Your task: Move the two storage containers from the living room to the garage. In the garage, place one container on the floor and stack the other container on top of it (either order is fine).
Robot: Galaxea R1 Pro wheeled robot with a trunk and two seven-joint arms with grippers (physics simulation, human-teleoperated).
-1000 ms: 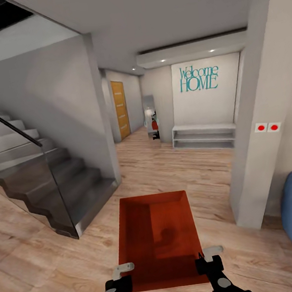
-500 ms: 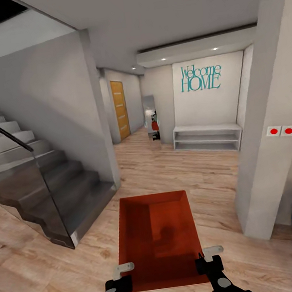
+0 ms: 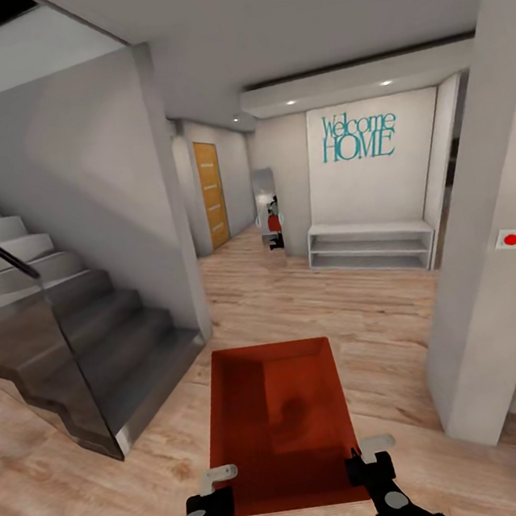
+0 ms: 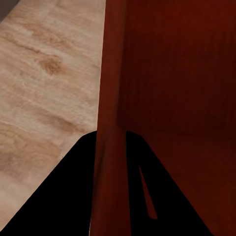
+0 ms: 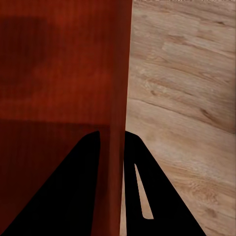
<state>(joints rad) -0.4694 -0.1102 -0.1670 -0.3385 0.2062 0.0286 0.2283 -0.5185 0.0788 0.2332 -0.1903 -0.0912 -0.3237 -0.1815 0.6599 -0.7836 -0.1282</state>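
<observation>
I carry one orange-red bin ahead of my trunk, above the plank floor. My left claw pinches the bin's wall at 9 o'clock; my right claw pinches the wall at 3 o'clock. In each wrist view one finger sits outside the wall and one inside. Procedure: hold both pinches level, steer toward 12 o'clock between the staircase and the pillar, and turn slowly so the bin does not swing.
</observation>
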